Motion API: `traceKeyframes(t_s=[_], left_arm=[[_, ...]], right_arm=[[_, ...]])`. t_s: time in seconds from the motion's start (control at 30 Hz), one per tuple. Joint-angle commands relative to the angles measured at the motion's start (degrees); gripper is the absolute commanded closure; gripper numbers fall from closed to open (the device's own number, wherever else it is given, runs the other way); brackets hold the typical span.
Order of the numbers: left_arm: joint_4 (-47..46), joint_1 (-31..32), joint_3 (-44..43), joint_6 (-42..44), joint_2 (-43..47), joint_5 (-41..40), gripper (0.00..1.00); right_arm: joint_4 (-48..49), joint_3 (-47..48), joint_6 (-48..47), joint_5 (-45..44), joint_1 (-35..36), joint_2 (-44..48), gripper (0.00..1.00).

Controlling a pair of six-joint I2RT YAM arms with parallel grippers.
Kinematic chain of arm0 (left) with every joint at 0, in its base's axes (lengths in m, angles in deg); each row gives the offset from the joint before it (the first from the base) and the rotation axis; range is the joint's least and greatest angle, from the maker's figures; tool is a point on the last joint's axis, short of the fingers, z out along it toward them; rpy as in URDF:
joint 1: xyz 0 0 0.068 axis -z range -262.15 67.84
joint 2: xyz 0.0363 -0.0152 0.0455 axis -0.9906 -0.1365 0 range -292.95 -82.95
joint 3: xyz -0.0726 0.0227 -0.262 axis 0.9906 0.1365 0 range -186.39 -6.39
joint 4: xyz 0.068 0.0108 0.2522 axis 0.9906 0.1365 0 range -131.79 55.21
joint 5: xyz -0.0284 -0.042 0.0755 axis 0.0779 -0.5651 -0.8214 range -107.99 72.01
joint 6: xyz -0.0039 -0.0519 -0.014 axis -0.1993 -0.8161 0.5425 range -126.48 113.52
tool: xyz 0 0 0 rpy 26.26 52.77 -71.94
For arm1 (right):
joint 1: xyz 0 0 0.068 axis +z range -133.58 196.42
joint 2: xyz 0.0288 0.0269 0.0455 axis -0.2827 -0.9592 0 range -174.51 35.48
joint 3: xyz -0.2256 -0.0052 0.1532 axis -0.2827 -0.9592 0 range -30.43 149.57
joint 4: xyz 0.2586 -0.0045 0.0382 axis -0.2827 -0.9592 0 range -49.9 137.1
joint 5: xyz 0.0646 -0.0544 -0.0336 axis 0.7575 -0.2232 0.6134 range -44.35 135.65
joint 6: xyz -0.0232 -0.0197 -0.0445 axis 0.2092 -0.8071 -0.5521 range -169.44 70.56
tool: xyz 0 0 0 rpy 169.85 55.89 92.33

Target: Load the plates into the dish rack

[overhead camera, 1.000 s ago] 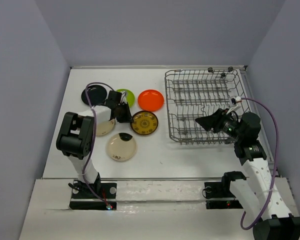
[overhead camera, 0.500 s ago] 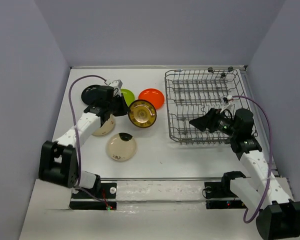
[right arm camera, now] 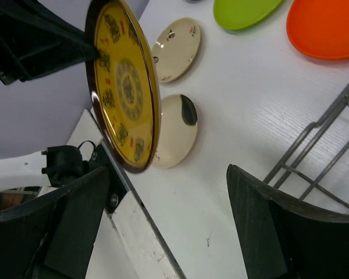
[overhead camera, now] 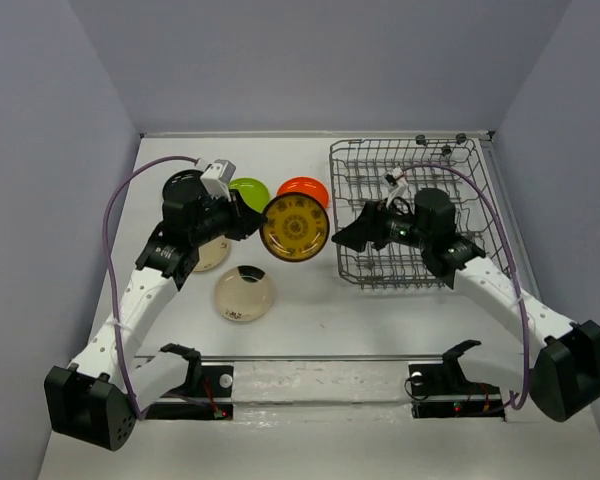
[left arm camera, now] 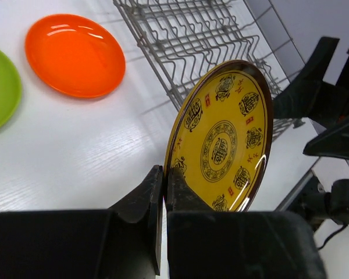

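Well, my left gripper (left arm camera: 164, 180) is pinched tight on the rim of the round brown plate with the yellow pattern (left arm camera: 224, 139). I hold it tilted, face up, clear of the white table (overhead camera: 310, 310), just beside the large grey wire dish rack (overhead camera: 410, 150). My right gripper (overhead camera: 348, 228) hangs at the rack's left side, spread wide and empty, near the plate but not touching it. Behind the raised plate lie the flat orange plate (overhead camera: 302, 186), the lime green plate (overhead camera: 248, 188) and the black plate (overhead camera: 180, 185). Under my left arm sit the beige plate (overhead camera: 212, 255) with small flowers and the cream plate with a dark patch (overhead camera: 244, 294).
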Motion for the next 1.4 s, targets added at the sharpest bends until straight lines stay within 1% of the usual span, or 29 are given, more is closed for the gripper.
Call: traceKeyframes(t_s=[0.0,0.2,0.3,0.33,0.37,0.4,0.43,0.47,0.53,0.57,0.6,0.63,0.67,0.7,0.73,0.77,0.8,0.83,0.87,0.9,1.0,1.03,1.07,1.1,1.13,1.17,1.27,1.3,1.37], left_arm=[[-6.1,0.5,1.7,-1.4,1.7,8.8,0.94],[-8.1,2.1,2.1,-1.8,2.1,11.5,0.94],[-10.0,2.6,3.3,-2.4,2.1,12.1,0.94],[-10.4,2.8,3.6,-2.7,2.0,12.2,0.94],[-11.0,2.8,4.1,-2.7,1.9,12.2,0.9],[-11.1,2.8,4.3,-2.7,1.9,12.2,0.81],[-11.1,2.8,4.5,-2.6,2.0,11.6,0.68],[-10.9,2.8,5.0,-2.2,2.5,10.5,0.42],[-10.1,2.8,5.0,-1.3,3.4,8.6,0.19],[-8.6,2.8,5.0,0.1,4.7,6.1,0.02],[-7.8,2.8,5.0,0.8,5.6,6.1,0.01],[-6.6,2.9,5.1,1.4,7.3,3.5,0.01],[-6.2,2.9,5.2,1.9,8.2,2.2,0.01],[-5.8,3.2,5.5,3.0,9.2,1.0,0.01],[-5.6,3.4,5.7,3.3,10.0,-1.2,0.01],[-5.4,3.9,5.9,3.5,11.5,-1.9,0.01],[-5.4,4.1,6.2,3.5,12.2,-2.2,0.01],[-5.4,4.9,6.1,3.4,13.0,-2.0,0.01],[-5.3,5.6,6.1,3.6,13.3,-2.0,0.01],[-5.1,6.4,5.8,3.8,13.6,-2.1,0.01],[-4.3,10.2,5.3,5.0,14.1,-3.6,0.01],[-3.8,11.1,5.2,5.4,14.4,-5.2,0.01],[-2.2,11.9,5.1,6.0,15.0,-6.2,0.01],[-1.8,13.6,4.8,6.4,15.3,-7.8,0.01],[-1.5,14.2,4.8,6.6,15.7,-7.8,0.01],[-1.2,14.8,4.6,6.9,16.3,-8.8,0.01],[-0.8,16.8,4.6,7.2,17.5,-10.2,0.01],[-0.7,17.3,4.6,7.3,17.8,-10.8,0.01],[-0.6,18.3,4.5,7.4,18.4,-11.0,0.01]], right_arm=[[5.9,5.1,-0.2,-0.3,2.3,-4.5,0.14],[10.0,8.2,3.0,2.6,3.5,-11.5,0.24],[11.0,9.7,3.4,3.8,4.2,-13.3,0.37],[11.0,10.5,3.7,3.9,4.2,-14.2,0.64],[10.9,10.7,4.0,3.5,4.2,-14.3,0.77],[10.8,10.8,4.3,1.1,4.2,-14.2,0.9],[10.5,10.7,4.2,-0.7,4.2,-13.8,0.93],[9.2,10.5,3.1,-5.1,4.2,-12.6,0.93],[5.7,11.4,0.8,-10.4,4.2,-11.0,0.93],[1.1,12.9,-1.1,-15.5,2.1,-9.5,0.93],[-0.7,13.4,-1.1,-15.5,0.8,-8.7,0.93],[-4.1,13.8,-2.3,-19.9,-1.2,-8.0,0.93],[-6.0,14.0,-3.0,-21.8,-5.5,-7.2,0.93],[-7.6,14.7,-3.8,-24.5,-7.7,-5.6,0.93],[-9.2,15.0,-5.8,-32.6,-9.2,-4.8,0.93],[-11.3,15.0,-6.9,-38.2,-10.5,-4.1,0.93],[-11.6,14.9,-8.0,-43.1,-12.2,-3.6,0.93],[-11.7,14.3,-10.1,-52.1,-12.8,-3.1,0.93],[-11.6,13.9,-11.1,-56.9,-12.8,-3.2,0.93],[-11.6,13.7,-12.9,-66.2,-14.2,-3.6,0.93],[-7.6,12.0,-14.6,-75.4,-16.3,-4.7,0.93],[-4.2,10.4,-17.8,-78.7,-17.9,-4.5,0.93],[4.0,6.9,-19.7,-79.3,-19.0,-4.1,0.93],[7.5,5.3,-23.1,-78.2,-21.3,-4.1,0.93],[10.5,4.2,-23.1,-78.2,-21.3,-4.4,0.93],[13.8,3.3,-25.0,-75.8,-23.8,-5.6,0.93],[19.8,2.2,-29.9,-68.1,-28.2,-7.3,0.93],[20.9,1.9,-31.1,-65.0,-29.4,-8.5,0.93],[21.0,2.9,-33.0,-62.4,-31.9,-10.5,0.93]])
